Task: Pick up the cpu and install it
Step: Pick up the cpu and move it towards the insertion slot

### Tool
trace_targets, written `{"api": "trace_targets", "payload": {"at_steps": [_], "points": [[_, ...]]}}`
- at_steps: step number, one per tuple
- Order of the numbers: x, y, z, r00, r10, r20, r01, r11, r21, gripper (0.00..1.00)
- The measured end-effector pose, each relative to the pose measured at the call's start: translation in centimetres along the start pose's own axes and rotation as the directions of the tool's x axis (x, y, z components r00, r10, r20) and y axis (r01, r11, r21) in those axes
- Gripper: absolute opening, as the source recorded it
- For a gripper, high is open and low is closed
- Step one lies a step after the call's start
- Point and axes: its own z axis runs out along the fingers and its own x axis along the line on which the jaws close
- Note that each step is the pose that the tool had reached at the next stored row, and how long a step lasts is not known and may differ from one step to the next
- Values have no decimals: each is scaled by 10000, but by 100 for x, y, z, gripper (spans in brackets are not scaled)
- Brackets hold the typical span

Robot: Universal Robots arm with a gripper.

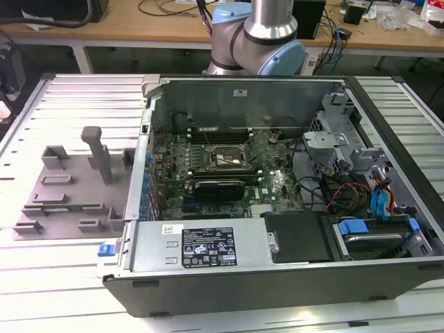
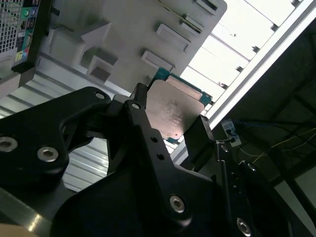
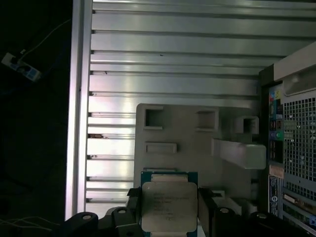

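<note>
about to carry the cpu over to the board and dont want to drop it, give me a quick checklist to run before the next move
1. cpu clamped between the jaws: ok, one jaw presses on each of two opposite edges in both wrist views.
2. cpu square in the grip: ok, it is not skewed in the first wrist view.
3. cpu clear of the tray: ok, it looks well above it.
4. socket open and empty: cannot tell from the exterior view.
5. cpu corner matched to the socket: cannot tell.
</note>
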Motion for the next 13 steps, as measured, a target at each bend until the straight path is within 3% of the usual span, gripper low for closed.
{"api": "trace_targets", "payload": {"at_steps": [2, 6, 13], "points": [[-1, 2, -48, 10000, -2, 0, 2, 10000, 0, 55], [-4, 3, -53, 10000, -1, -3, 1, 10000, 1, 55], [-162, -2, -49, 10000, -2, 0, 2, 10000, 0, 55]]}}
